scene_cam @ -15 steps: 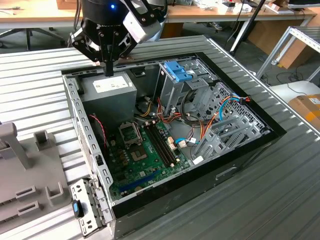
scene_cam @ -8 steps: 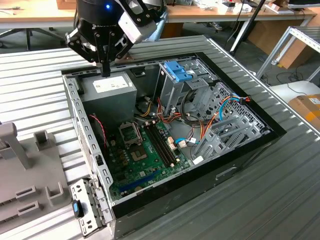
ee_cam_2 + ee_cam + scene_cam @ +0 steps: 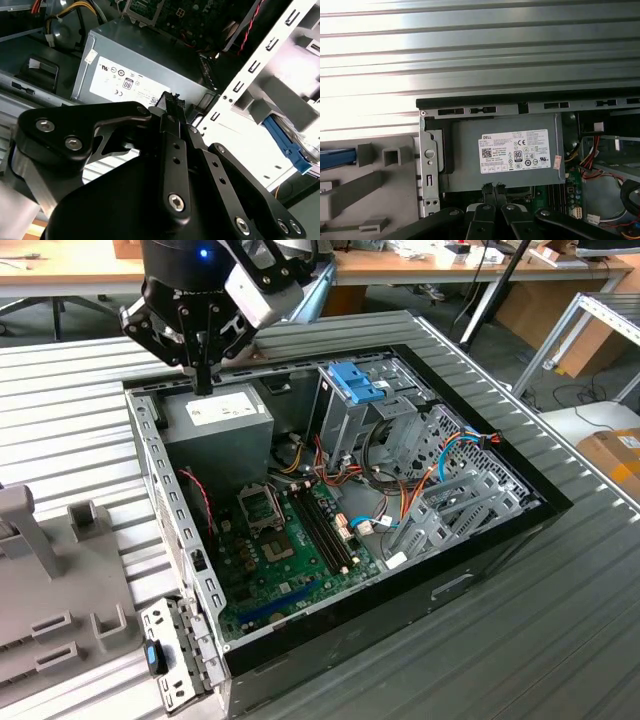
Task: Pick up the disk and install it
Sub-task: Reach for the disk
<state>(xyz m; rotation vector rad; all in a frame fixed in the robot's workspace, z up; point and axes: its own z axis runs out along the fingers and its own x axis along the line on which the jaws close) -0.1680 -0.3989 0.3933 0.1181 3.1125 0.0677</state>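
My gripper (image 3: 204, 386) hangs over the back left corner of the open computer case (image 3: 480, 570). It is just above the grey power-supply box (image 3: 215, 416) with its white label. The black fingers are pressed together with nothing between them, as both wrist views show (image 3: 171, 103) (image 3: 493, 188). Of the disk, a bright blue carrier rail (image 3: 335, 157) (image 3: 285, 142) shows beside the grey plastic fixture (image 3: 370, 185), outside the case. Its metal face is cut off by the picture edges.
Inside the case lie a green motherboard (image 3: 290, 540), loose coloured cables (image 3: 400, 495) and an upright metal cage with a blue latch (image 3: 355, 383). The grey fixture (image 3: 60, 580) sits at the exterior view's left on the ribbed metal table (image 3: 560, 640). A cardboard box (image 3: 615, 455) sits at the right.
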